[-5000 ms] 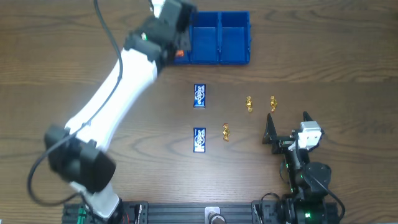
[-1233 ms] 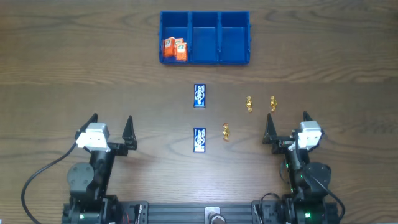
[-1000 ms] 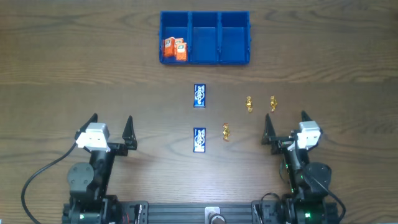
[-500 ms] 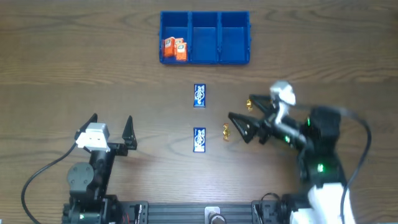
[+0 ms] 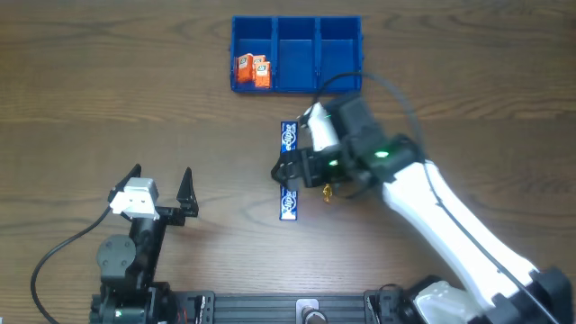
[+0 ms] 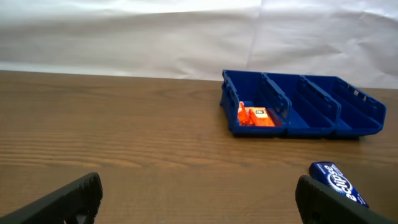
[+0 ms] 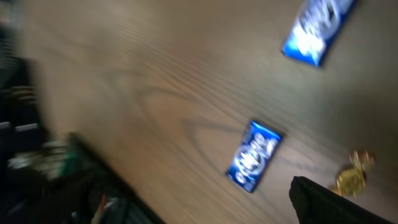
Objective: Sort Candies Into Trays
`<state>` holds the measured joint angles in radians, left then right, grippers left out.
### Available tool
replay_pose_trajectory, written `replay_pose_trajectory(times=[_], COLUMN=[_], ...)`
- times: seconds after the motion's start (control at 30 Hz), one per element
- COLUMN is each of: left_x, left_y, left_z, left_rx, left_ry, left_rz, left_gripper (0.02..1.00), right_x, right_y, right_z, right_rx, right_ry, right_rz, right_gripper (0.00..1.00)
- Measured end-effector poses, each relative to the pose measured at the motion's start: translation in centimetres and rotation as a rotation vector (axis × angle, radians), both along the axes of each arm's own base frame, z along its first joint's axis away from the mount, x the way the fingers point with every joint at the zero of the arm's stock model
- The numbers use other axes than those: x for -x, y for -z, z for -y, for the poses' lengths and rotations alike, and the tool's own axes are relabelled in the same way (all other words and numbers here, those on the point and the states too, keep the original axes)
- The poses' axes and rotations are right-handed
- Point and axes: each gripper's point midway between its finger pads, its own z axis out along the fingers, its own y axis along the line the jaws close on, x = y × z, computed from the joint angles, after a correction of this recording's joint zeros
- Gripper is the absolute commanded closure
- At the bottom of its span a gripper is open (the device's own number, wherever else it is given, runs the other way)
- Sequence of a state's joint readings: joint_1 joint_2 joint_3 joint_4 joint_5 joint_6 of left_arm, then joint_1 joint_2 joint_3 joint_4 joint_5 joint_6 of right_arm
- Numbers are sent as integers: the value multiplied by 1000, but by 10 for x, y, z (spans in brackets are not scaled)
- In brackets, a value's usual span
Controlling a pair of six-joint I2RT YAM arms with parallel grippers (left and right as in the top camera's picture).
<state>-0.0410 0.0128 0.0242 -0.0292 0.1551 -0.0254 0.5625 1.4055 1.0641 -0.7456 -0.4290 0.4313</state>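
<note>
The blue three-compartment tray (image 5: 297, 86) stands at the far middle of the table, with three orange candies (image 5: 252, 71) in its left compartment. Two blue candies lie below it: the far one (image 5: 288, 135) and the near one (image 5: 288, 206). My right gripper (image 5: 290, 173) hangs open between them, the arm reaching across from the right. The right wrist view shows the near blue candy (image 7: 254, 155), the far blue candy (image 7: 317, 28), a gold candy (image 7: 353, 175) and one finger (image 7: 336, 202). A gold candy (image 5: 327, 192) peeks out beside the arm. My left gripper (image 5: 162, 184) rests open at the near left, empty.
In the left wrist view the tray (image 6: 311, 102) with its orange candies (image 6: 254, 116) stands far ahead, and a blue candy (image 6: 336, 182) lies nearer. The right arm (image 5: 432, 216) covers the table's right middle. Bare wood lies left of the candies.
The left arm came back from the tray to its rest pose, leaving orange candies in the left compartment. The right arm left its rest pose and swung left over the blue candies.
</note>
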Motion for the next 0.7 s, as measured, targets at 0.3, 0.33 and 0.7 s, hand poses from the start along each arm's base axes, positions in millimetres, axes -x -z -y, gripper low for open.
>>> replay_pose_trajectory(times=[0.3,0.33,0.7], left_x=[0,0,0], left_y=[0,0,0], left_z=[0,0,0], left_rx=[0,0,0], left_ry=[0,0,0], left_rz=[0,0,0], left_gripper=[20,20,20], right_x=[31,33,35], right_y=[90,95,140], right_z=[-15,-15,-11], right_rx=[322,341,462], right_ry=[92,100,156], right_rz=[-173,-182,-234], right_gripper=[3,3,3])
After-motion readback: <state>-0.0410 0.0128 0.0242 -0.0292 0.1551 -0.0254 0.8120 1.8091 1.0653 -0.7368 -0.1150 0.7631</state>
